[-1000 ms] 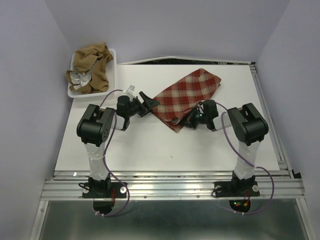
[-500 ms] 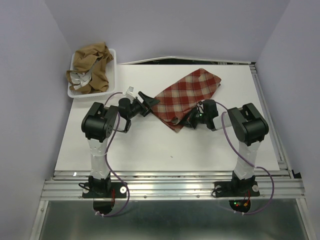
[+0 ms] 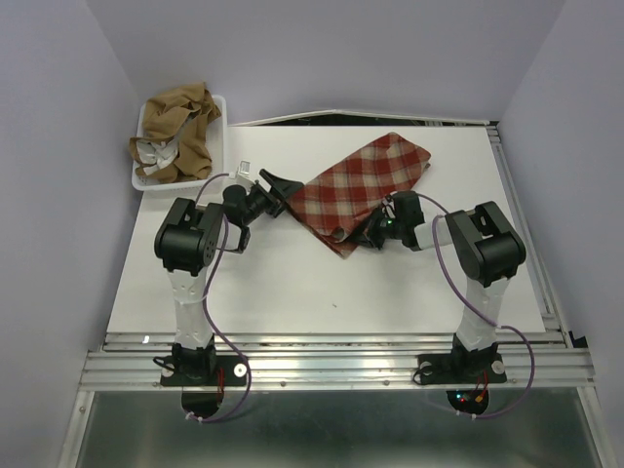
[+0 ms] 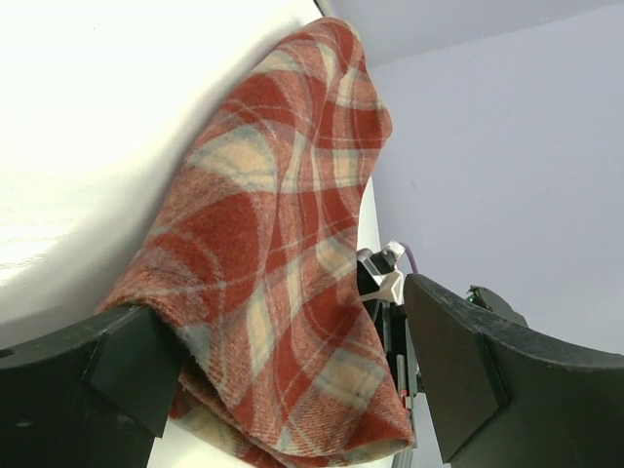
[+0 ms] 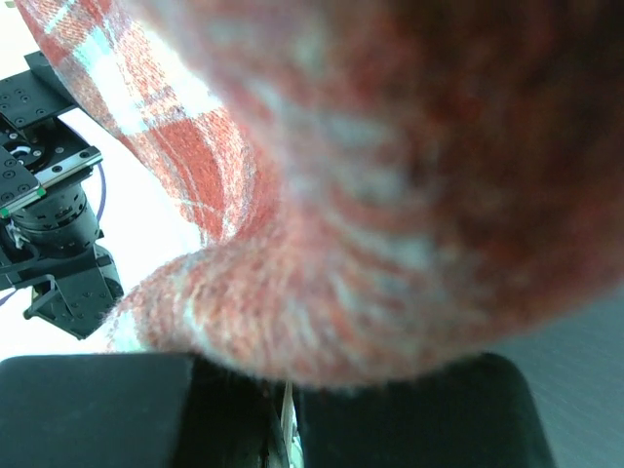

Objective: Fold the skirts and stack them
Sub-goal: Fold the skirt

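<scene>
The red-and-cream plaid skirt [image 3: 366,185] lies folded in a slanted band mid-table. In the left wrist view [image 4: 283,244] its near corner hangs between my fingers. My left gripper [image 3: 277,183] [image 4: 292,375] is open, its jaws wide apart at the skirt's left corner, not pinching it. My right gripper [image 3: 369,235] [image 5: 288,395] is shut on the skirt's near edge, and blurred plaid cloth [image 5: 390,175] fills that view. The tan-brown skirts [image 3: 178,132] with white lining bits lie heaped in the white tray [image 3: 216,156] at the back left.
A raised strip runs along the table's far edge [image 3: 341,117]. Metal rails [image 3: 331,341] run along the near edge by the arm bases. Purple walls close in on both sides.
My left gripper has drawn back and up-left from the skirt's left corner, still open. The right gripper and the skirt have hardly moved.
</scene>
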You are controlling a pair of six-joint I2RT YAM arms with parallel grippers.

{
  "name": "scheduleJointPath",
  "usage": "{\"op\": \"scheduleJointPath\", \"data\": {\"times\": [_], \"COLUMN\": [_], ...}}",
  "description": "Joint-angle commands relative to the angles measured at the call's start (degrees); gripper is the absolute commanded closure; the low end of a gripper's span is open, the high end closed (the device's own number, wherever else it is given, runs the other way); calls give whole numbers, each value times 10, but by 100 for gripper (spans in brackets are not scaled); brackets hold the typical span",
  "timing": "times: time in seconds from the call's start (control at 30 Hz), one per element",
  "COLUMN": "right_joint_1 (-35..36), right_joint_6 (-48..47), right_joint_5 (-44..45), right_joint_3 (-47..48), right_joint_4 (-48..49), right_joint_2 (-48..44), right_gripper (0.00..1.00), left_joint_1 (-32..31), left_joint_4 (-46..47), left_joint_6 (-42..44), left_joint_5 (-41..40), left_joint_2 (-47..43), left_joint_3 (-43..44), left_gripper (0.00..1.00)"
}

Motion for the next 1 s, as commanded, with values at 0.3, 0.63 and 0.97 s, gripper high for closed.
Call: {"op": "scheduleJointPath", "data": {"times": [0.3,0.63,0.97], "right_joint_1": [-1,-1,-1], "right_joint_6": [-57,-56,-55], "right_joint_5": [124,113,115], "right_joint_3": [-42,-32,-47], "right_joint_4": [-163,-161,-159], "right_joint_2": [32,37,23], "right_gripper": [99,99,99], "left_joint_1": [28,3,19], "left_joint_4": [21,58,-17], "left_joint_6": [13,-9,50], "left_joint_5": [-17,-8,-88], "left_joint_2": [11,1,-33], "left_joint_3": [37,-6,4], "left_gripper": [1,1,1]}}
